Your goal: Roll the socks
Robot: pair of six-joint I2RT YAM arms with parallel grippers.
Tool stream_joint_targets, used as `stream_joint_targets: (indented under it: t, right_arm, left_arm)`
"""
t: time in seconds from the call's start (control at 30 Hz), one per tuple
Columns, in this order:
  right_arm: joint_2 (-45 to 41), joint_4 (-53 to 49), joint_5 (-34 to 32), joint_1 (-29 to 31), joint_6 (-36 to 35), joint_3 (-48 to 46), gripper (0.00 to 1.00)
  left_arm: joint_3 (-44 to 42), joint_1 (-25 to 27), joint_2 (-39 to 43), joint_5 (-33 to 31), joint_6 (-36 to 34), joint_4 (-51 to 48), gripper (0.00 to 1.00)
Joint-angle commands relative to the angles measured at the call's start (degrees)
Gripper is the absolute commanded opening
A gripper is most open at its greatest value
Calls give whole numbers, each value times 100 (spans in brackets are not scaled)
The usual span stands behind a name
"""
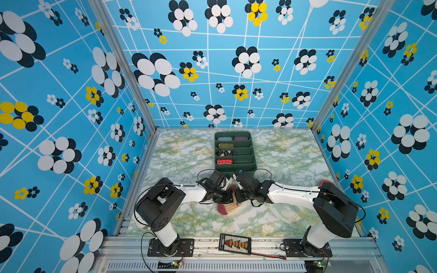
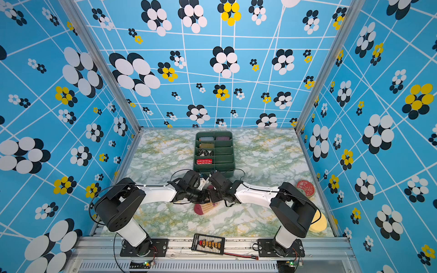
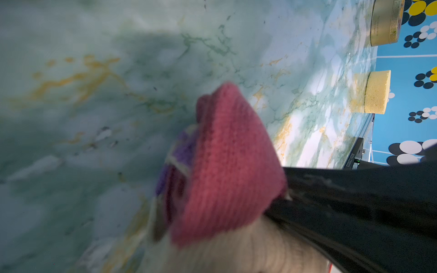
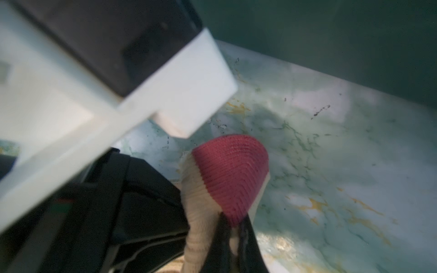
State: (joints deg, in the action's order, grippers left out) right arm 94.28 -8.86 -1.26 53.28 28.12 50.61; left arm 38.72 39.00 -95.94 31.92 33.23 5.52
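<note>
Pale orange-cream ribbed socks [image 1: 233, 208] with dark red toes lie mid-table, at 6 o'clock from the green plastic divider tray [image 1: 246, 168]. Both left gripper [image 1: 229, 196] and right gripper [image 1: 240, 196] are pinched shut on the lifted end, probably to fold it evenly.

Both top views are bright, evenly lit and sharp at the centre; the wide lens bows the blue flower-printed walls [image 1: 59, 94] toward the edges. Soft shadows lie mid-bench on the green-veined marble-look bench [image 1: 283, 153]. In the left wrist view the pale ribbed socks with dark red ends [image 3: 231, 165] are blurred, with the bench beside them dim. In the right wrist view a white-and-black block [image 4: 189, 82] close to the lens is badly out of focus, while the red knit is crisper.
</note>
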Motion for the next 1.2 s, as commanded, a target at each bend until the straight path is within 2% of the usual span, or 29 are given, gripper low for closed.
stream_joint_targets:
  t: [0.0,0.37,0.6,0.73,0.9,1.17]
  right_arm:
    - [373,-1306,205,329,-218,-352,3]
    - [758,-1600,-152,571,-253,-117,3]
    - [843,-1706,-241,664,-263,-58,3]
    - [847,-1685,-186,679,-241,-95,3]
    - [831,-1542,-35,683,-158,-150,4]
    - [698,-1377,-24,682,-80,-279,4]
  left_arm:
    - [-172,-78,-48,-331,-294,-829,0]
    - [-112,-523,667,-492,-648,-1644,4]
    - [-171,-692,1052,-512,-671,-1776,4]
    - [-256,-684,1447,-361,-458,-1624,4]
    - [-370,-508,1915,-243,-81,-1303,4]
    - [-584,79,2078,-400,239,-1331,2]
